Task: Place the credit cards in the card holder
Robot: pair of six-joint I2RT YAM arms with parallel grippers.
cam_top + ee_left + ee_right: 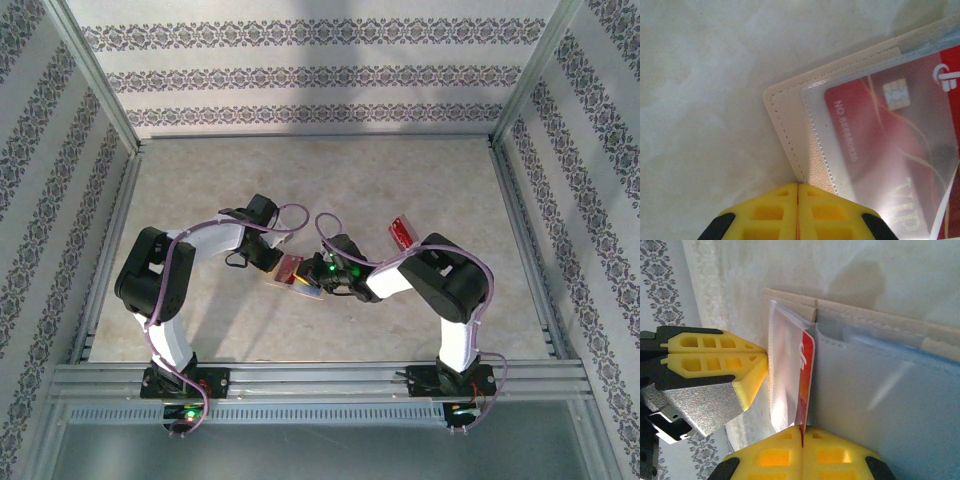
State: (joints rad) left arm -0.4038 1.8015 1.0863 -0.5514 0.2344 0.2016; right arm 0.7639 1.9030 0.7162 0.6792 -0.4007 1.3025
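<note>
A: Pinching a red credit card [807, 370] by its edge with the right end effector [802, 429], low in the frame, far end tucked into the clear pocket [785, 365] of the open card holder [785, 107] at the centre of the table [420, 180].
B: Seeing the left end effector [798, 187] pressed together too, tips touching the holder's tan edge.
A: Spotting a second credit card [401, 232] flat on the table, upper right of the holder.

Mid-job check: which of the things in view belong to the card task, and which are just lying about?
Belongs to the job: tan stitched folding card holder, corner pinched by left claw; red plastic credit card partly in its clear pocket, gripped by right claw; second red credit card flat on the table.
Not part of it: patterned wall panels; grey metal frame rails.
</note>
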